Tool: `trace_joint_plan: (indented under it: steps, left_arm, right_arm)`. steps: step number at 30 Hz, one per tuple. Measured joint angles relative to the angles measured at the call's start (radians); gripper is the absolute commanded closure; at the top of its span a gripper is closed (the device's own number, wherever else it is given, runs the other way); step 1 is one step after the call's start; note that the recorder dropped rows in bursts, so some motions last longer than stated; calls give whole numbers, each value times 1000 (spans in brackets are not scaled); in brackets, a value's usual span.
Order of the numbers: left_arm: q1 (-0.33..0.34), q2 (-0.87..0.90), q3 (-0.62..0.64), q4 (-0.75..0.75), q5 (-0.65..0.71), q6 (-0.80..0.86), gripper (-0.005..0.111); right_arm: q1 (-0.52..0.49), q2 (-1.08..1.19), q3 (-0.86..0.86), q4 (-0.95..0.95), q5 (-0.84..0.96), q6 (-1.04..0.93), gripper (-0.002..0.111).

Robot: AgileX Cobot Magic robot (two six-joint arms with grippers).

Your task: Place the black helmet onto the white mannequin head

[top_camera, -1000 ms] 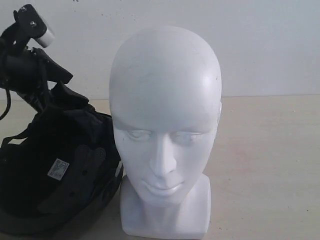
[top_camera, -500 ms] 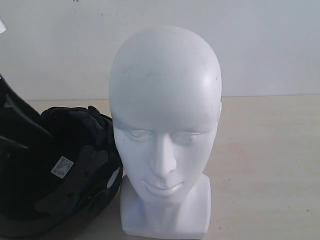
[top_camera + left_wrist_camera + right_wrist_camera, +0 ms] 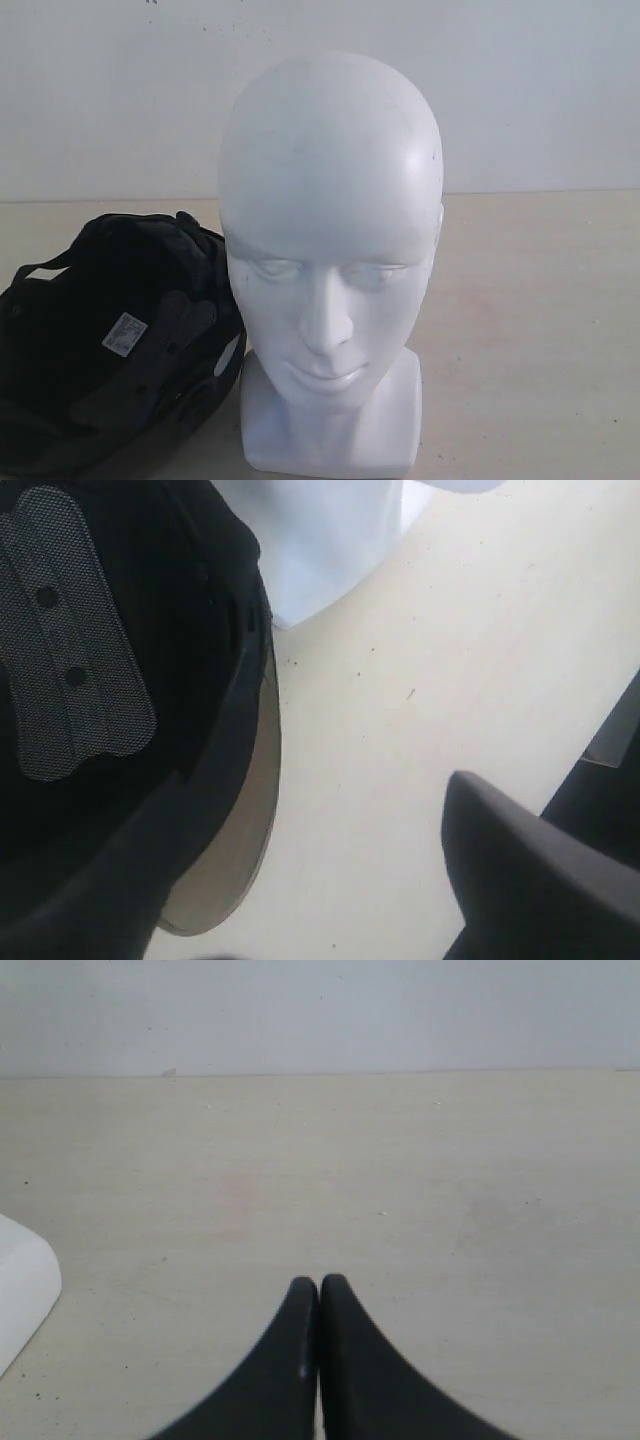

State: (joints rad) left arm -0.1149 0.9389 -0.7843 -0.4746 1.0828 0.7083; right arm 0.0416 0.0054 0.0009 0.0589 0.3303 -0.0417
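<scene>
The white mannequin head (image 3: 330,260) stands upright at the centre of the table, face toward the exterior camera. The black helmet (image 3: 110,340) lies just to its left, opening up, showing its padded lining and a white label. Neither gripper shows in the exterior view. In the left wrist view my left gripper (image 3: 330,880) is open beside the helmet rim (image 3: 215,770) and its smoky visor (image 3: 240,830), holding nothing, with both fingers (image 3: 520,870) visible. The mannequin base (image 3: 310,540) is close by. My right gripper (image 3: 319,1285) is shut and empty over bare table.
The beige table (image 3: 540,320) stretches to the right of the head, with a white wall (image 3: 540,90) behind it. A corner of the mannequin base (image 3: 20,1280) shows in the right wrist view. A table edge (image 3: 610,735) appears in the left wrist view.
My left arm was at the helmet's back rim a second ago and has drawn off to the left, out of the exterior view. The helmet has settled and stays beside the head.
</scene>
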Motion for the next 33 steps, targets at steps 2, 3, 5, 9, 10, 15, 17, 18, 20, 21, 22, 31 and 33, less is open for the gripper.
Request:
trace_joint_plan:
  steps: [2, 3, 5, 9, 10, 15, 17, 18, 20, 21, 22, 31, 33]
  left_arm:
    - [-16, -9, 44, -13, -48, -5, 39]
    - [-24, -12, 66, -16, -76, -8, 39]
    - [-39, -13, 110, -16, -130, -9, 39]
    - [-73, -13, 154, -20, -218, -12, 39]
    - [-87, -13, 159, -22, -245, -17, 39]
    - [-131, -13, 164, -24, -320, -50, 39]
    - [-151, -13, 164, -17, -338, -80, 39]
    - [-159, -11, 164, -17, -341, -103, 39]
    - [-187, -9, 164, -12, -343, -176, 47]
    - [-210, -9, 164, -12, -339, -221, 50]
    - [-224, -9, 164, -12, -338, -250, 55]
    - [-247, 20, 164, -22, -449, -175, 30]
    - [-247, 70, 164, 18, -436, -193, 30]
  right_arm:
    - [0, 0, 0, 0, 0, 0, 109]
    - [0, 0, 0, 0, 0, 0, 109]
    - [0, 0, 0, 0, 0, 0, 109]
    - [0, 0, 0, 0, 0, 0, 109]
    - [0, 0, 0, 0, 0, 0, 109]
    - [0, 0, 0, 0, 0, 0, 109]
    - [0, 0, 0, 0, 0, 0, 109]
    - [0, 0, 0, 0, 0, 0, 109]
    - [0, 0, 0, 0, 0, 0, 109]
    - [0, 0, 0, 0, 0, 0, 109]
    - [0, 0, 0, 0, 0, 0, 109]
    - [0, 0, 0, 0, 0, 0, 109]
    - [0, 0, 0, 0, 0, 0, 109]
